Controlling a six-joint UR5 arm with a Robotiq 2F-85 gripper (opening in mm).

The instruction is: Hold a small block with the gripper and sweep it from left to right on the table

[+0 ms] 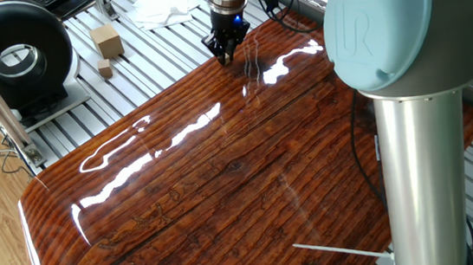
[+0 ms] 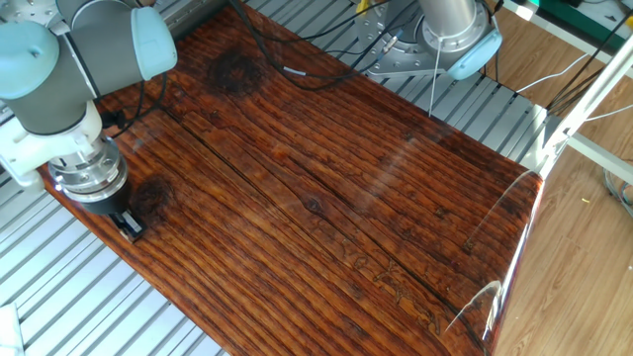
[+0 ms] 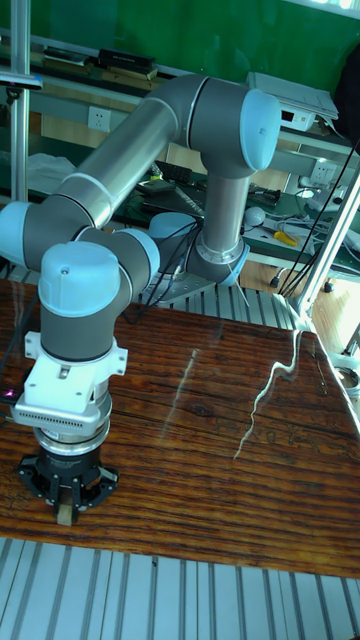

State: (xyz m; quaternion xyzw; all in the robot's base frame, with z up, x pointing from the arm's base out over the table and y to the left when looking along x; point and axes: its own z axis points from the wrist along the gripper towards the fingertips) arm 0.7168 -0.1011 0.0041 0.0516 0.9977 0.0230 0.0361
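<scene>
The black gripper stands upright at the near-left edge of the table, its fingertips down on the glossy reddish-brown board. Its fingers are shut on the small block, a tiny light-tan cube that shows between them in the tall view. In one fixed view the gripper sits at the table's far edge under the silver wrist with its blue light, and the block shows only a little there. The other fixed view has the gripper at the left edge of the table.
On the grey slatted base beyond the table lie a bigger tan box-shaped block, another small tan cube, a white cloth and a black round device. The arm's column rises at the near right. Cables trail over the board.
</scene>
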